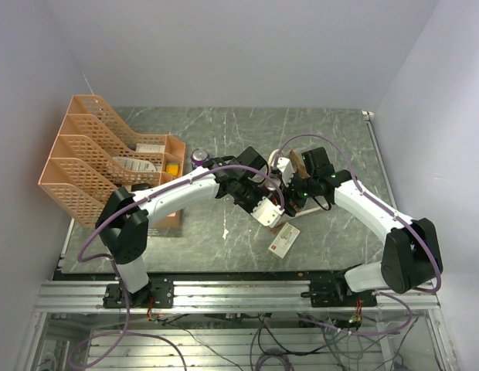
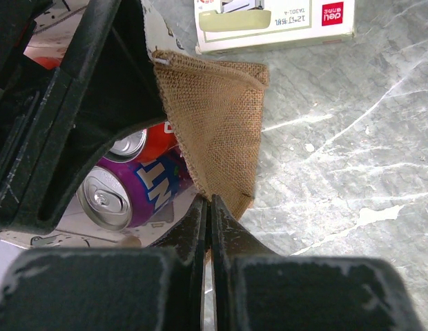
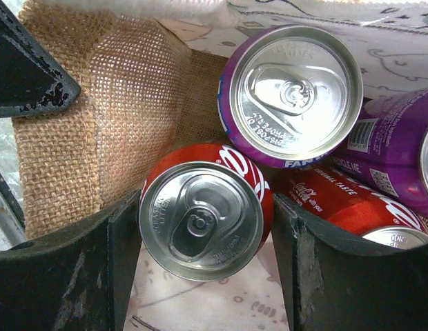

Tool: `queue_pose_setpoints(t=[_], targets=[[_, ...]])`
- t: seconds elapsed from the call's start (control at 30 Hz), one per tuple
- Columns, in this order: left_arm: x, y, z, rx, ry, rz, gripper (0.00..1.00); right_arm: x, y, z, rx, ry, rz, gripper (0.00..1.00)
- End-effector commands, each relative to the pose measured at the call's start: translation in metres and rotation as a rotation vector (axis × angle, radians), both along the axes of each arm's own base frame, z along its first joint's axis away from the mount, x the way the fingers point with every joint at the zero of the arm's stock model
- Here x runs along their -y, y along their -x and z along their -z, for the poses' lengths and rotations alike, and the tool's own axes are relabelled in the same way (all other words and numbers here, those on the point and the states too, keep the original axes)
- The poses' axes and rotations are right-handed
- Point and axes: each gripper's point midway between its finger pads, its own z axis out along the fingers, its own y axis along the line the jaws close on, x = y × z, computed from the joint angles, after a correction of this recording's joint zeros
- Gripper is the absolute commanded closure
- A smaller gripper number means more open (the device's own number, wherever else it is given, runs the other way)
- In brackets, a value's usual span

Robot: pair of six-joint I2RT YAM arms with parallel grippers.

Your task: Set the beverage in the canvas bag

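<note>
The canvas bag (image 1: pixel 296 166) stands right of the table's centre; its tan burlap wall (image 2: pixel 217 121) shows in the left wrist view. My left gripper (image 2: pixel 208 200) is shut on the bag's burlap edge. My right gripper (image 3: pixel 203 207) reaches into the bag (image 3: pixel 76 117), its jaws against both sides of a red cola can (image 3: pixel 200 219) held top-up. Inside the bag are a purple can (image 3: pixel 291 93) and more red and purple cans lying to the right. The left wrist view shows a purple can (image 2: pixel 128 196) and a red can (image 2: pixel 148 141) inside. Another purple can (image 1: pixel 199 157) stands on the table.
An orange mesh rack (image 1: pixel 100 158) stands at the left. A small white and red box (image 1: pixel 283 239) lies on the table in front of the bag; it also shows in the left wrist view (image 2: pixel 273 21). Both arms crowd over the bag.
</note>
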Motion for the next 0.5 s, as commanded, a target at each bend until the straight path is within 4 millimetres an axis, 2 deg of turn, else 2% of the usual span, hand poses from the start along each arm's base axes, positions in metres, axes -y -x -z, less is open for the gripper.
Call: queue_pose_setpoints(t=[0.0,0.17,0.47], targets=[[-0.012,0.02,0.0,-0.063,-0.031,0.002,0.92,0.0,0.003,-0.003,-0.011,0.005,-0.025,0.31],[-0.012,0.019,0.0,-0.066,-0.029,0.0,0.91,0.0,0.004,-0.006,-0.005,-0.002,-0.026,0.28],[-0.012,0.02,0.0,-0.071,-0.03,0.0,0.92,-0.003,-0.005,-0.028,0.041,-0.023,-0.011,0.25]])
